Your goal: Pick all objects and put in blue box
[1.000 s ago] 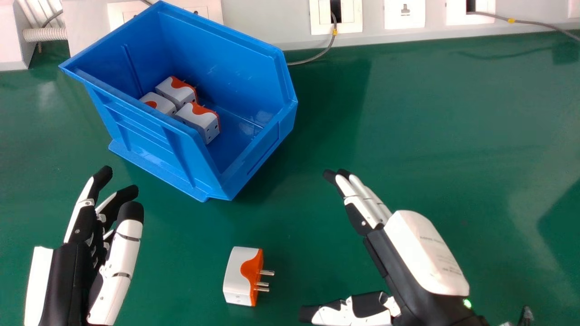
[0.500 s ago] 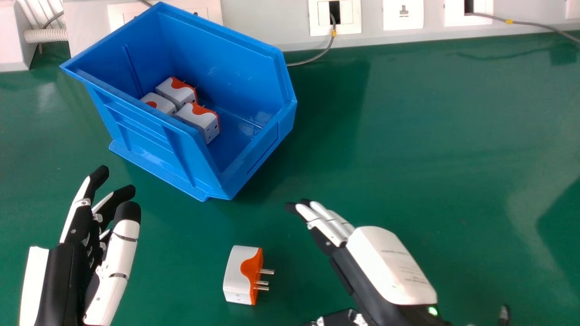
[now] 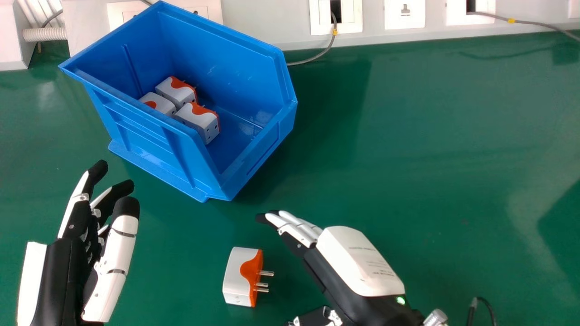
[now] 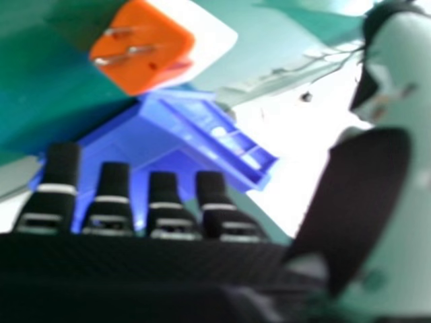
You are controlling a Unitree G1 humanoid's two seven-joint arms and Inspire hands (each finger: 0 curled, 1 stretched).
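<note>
- A white and orange plug adapter (image 3: pixel 240 276) sits on the green counter (image 3: pixel 430 136), between the two hands and nearer the right one, its metal prongs pointing towards the robot's right
- The right hand (image 3: pixel 353 262) is just beside that adapter, back of the hand showing, fingers (image 4: pixel 112 195) extended and wide of the thumb, with nothing in their hold
- In the right hand view the adapter's orange face and prongs show beyond the fingertips, apart from them
- The left hand (image 3: pixel 63 267) is at the lower left of the head view, fingers loosely extended with a slight bend, holding nothing
- The blue box (image 3: pixel 154 136) stands on the counter farther off, well apart from the loose adapter
- Three similar adapters (image 3: pixel 199 121) lie close together on the box's floor
- A grey cable (image 3: pixel 317 55) runs from a wall socket (image 3: pixel 349 13) down behind the box
</note>
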